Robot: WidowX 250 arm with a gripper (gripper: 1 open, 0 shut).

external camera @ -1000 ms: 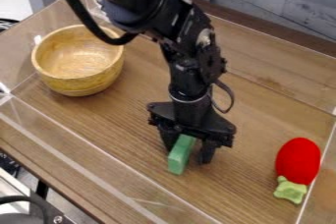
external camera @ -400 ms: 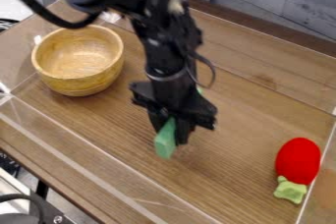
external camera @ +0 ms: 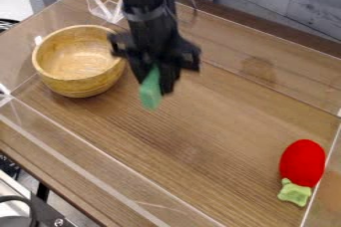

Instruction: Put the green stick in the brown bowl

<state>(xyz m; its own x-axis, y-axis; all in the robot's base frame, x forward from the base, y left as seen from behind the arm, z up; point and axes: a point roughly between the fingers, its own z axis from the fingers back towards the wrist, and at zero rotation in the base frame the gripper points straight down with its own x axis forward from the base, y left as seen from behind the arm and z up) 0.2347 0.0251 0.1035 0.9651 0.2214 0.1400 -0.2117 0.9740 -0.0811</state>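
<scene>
The fingers were seen closed on the green stick, gripping it by its upper end. The stick was held roughly upright, hanging below the black arm, with its lower end clear of the tabletop. It was located just right of the brown bowl in the camera view, beside the rim and not over the bowl's opening. The bowl was observed resting on the tabletop at the left, with nothing visible inside it. A red object with a small pale-green piece was noted at the lower right, well apart from the stick and bowl. A clear wall was seen along the near edge of the tabletop. Some motion blur was noted around the arm.
</scene>
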